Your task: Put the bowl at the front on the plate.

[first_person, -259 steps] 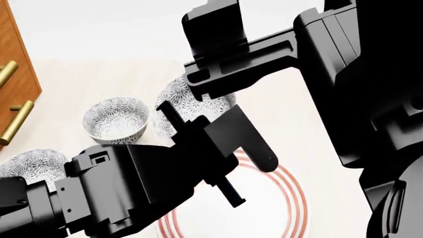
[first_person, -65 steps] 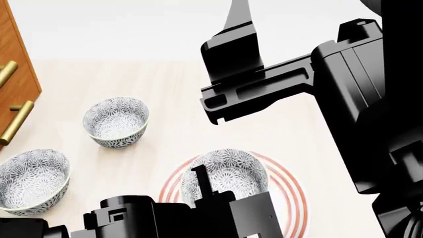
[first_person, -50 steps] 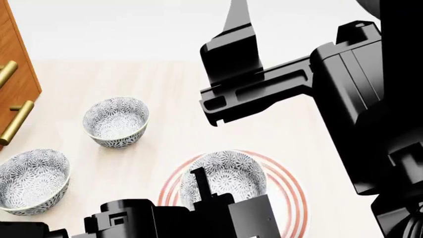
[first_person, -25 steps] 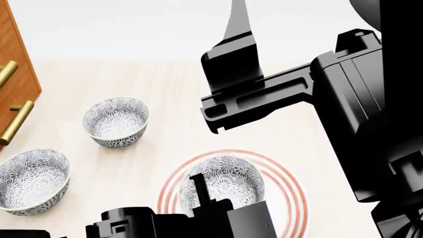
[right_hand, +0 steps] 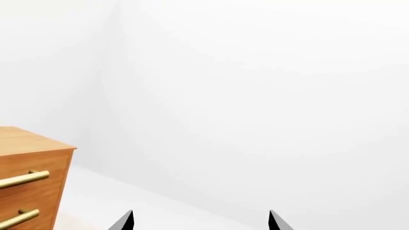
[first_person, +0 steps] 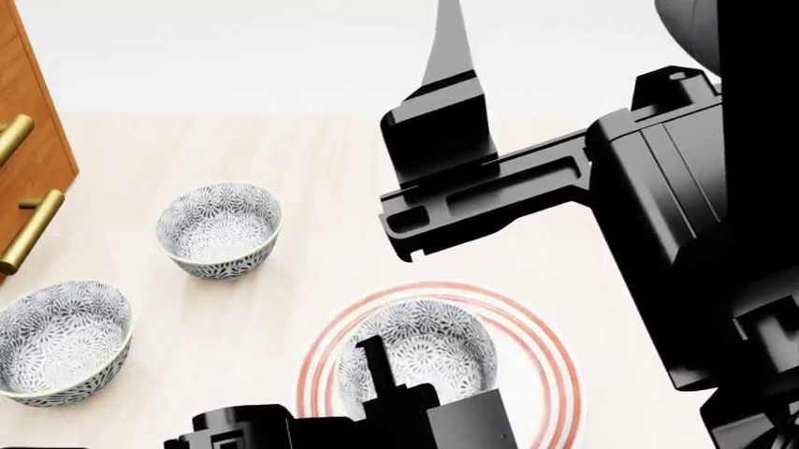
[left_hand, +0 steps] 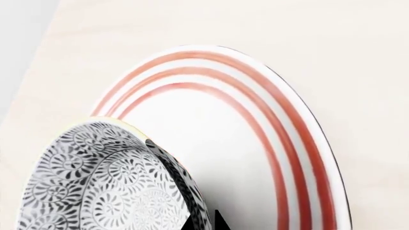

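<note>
The bowl is small, round and white, covered inside and out with dense grey-blue flowers. It sits on the plate, a wide white plate with thin red rings round its rim, slightly toward the plate's left half in the head view. The left tool is at the bowl's near rim: one thin black finger stands up against the bowl's inside wall, and the left wrist view shows a dark finger lying along the inside of the same wall; the tool is pinching the bowl's rim.

Two matching bowls stand on the table to the left, well apart from the plate: one farther back, one nearer the table's left edge. A wooden cabinet with brass handles borders the table at far left. Bare table lies between the plate and those bowls, and beyond the plate.

The right tool is raised high above the table; the right wrist view shows only its two fingertips held wide apart, with nothing between them, facing a white wall and the cabinet's corner. The left wrist view alone shows the plate's broad bare centre beside the bowl.
</note>
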Robot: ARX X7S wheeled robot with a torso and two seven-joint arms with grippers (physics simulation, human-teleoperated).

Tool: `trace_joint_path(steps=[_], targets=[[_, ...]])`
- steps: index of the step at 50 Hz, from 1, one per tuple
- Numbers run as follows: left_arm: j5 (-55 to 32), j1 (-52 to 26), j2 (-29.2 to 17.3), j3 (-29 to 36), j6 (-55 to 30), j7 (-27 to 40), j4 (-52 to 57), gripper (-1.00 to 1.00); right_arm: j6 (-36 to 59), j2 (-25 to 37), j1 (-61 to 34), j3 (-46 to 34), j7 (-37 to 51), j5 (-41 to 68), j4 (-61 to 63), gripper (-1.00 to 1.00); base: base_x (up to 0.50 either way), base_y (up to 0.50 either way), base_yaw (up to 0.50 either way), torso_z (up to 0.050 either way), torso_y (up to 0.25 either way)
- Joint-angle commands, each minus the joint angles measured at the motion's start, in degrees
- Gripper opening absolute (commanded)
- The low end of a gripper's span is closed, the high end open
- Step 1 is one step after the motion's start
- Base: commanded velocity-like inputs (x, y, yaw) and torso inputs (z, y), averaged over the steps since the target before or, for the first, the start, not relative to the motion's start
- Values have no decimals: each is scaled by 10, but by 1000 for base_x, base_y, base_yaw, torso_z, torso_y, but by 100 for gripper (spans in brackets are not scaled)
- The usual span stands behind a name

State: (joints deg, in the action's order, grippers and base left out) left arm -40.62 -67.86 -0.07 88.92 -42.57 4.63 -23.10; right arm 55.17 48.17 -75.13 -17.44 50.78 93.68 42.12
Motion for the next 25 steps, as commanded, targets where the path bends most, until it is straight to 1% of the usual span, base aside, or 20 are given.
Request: trace_joint_path(steps=[1, 12, 13, 14, 15, 17, 18, 25], targets=[[12, 2, 1, -3, 7, 12, -7, -100, 0, -1, -1, -3, -2, 0, -1, 100, 0, 0, 0, 0, 0], [11, 3, 1, -4, 16, 17, -12, -100, -2, -2, 0, -4, -11, -6, -2, 100, 0, 0, 0, 0, 0], [34, 6, 1, -1, 36, 17, -11, -100, -2, -1, 0, -4, -11, -6, -2, 100, 0, 0, 0, 0, 0], [12, 3, 1, -5, 32, 32, -16, -100, -3, -1, 0, -3, -12, -6, -1, 100, 0, 0, 0, 0, 0], [18, 2, 1, -2, 29, 14, -13, -100, -3, -1, 1, -3, -12, -7, -1, 100, 0, 0, 0, 0, 0], [12, 1, 1, -4, 34, 28, -14, -100, -4, -1, 3, -3, -14, -8, -1, 100, 0, 0, 0, 0, 0], [18, 0, 1, -2, 34, 24, -12, 100, -5, -1, 4, -3, -15, -9, -1, 100, 0, 0, 0, 0, 0], [19, 1, 1, -3, 37, 21, -11, 100, -6, 0, 4, -4, -13, -8, 0, 100, 0, 0, 0, 0, 0]])
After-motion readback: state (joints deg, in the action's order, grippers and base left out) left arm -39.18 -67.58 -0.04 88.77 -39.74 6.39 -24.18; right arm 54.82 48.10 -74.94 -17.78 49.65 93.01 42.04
